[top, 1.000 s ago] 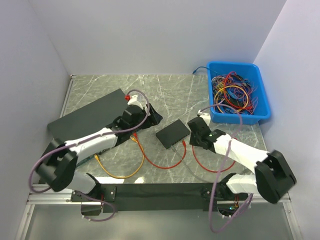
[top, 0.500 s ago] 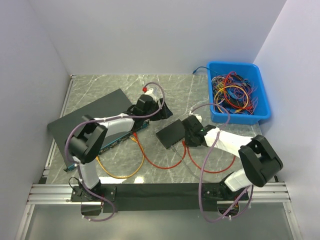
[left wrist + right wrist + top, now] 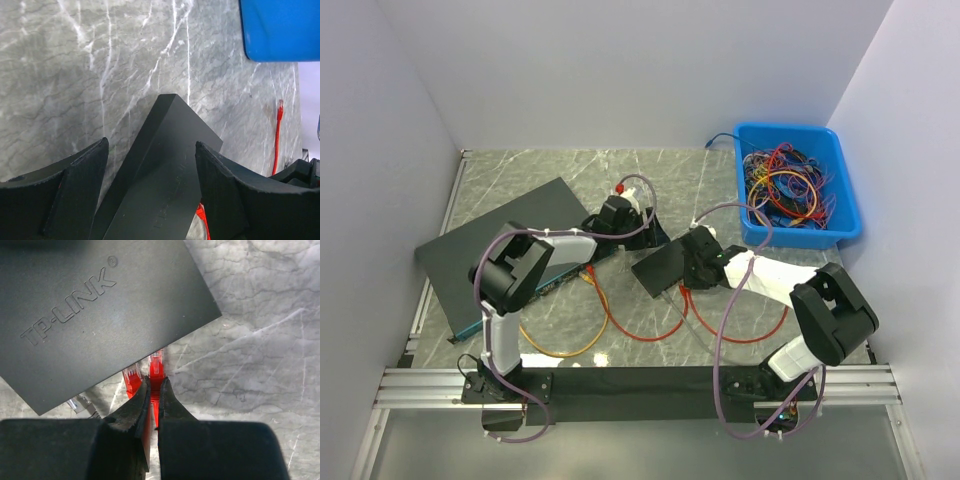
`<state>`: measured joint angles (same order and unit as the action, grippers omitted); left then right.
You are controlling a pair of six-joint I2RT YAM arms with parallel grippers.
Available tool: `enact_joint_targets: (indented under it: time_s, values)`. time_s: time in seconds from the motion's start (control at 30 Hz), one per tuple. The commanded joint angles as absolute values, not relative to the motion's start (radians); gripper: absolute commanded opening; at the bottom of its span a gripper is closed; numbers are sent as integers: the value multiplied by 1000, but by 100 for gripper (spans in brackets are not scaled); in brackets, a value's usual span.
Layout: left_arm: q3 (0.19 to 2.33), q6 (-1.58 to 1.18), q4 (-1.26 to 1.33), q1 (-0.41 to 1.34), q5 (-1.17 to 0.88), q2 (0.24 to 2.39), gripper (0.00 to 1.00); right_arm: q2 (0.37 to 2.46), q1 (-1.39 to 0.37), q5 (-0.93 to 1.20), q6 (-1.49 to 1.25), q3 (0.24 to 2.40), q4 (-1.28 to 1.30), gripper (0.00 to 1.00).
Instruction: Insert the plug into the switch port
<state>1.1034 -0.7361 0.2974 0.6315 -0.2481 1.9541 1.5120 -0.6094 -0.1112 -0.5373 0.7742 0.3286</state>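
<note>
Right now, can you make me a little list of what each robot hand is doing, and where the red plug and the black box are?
switch: flat black TP-LINK box on the marble table
left hand: open, one finger each side of the switch's corner, gaps showing
right hand: shut on the red plug
plug tip: at the switch's edge; in a port or not, cannot tell
second red plug: beside the held one, plugged in by the look of it
blue bin: far right, full of cables

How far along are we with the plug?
Done: the right gripper is shut on the red plug, its tip at the edge of the switch. In hand: the left gripper is open astride a corner of it. Left: seating the plug; the port itself is hidden.
</note>
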Motion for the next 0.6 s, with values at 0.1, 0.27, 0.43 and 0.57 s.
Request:
enact_joint_targets:
  time_s: [0.1, 0.27, 0.43, 0.57]
  values:
    - [1149, -700, 364, 632, -322, 2003, 74, 1517, -618, -94, -511, 822, 287, 0]
    - [1164, -687, 353, 632, -336, 2031, 74, 1516, -621, -118, -508, 834, 299, 0]
    - [1183, -670, 337, 632, -336, 2054, 73, 1493, -623, -152, -508, 833, 308, 0]
    - [1196, -670, 334, 632, -341, 2074, 73, 1493, -627, -161, -505, 847, 321, 0]
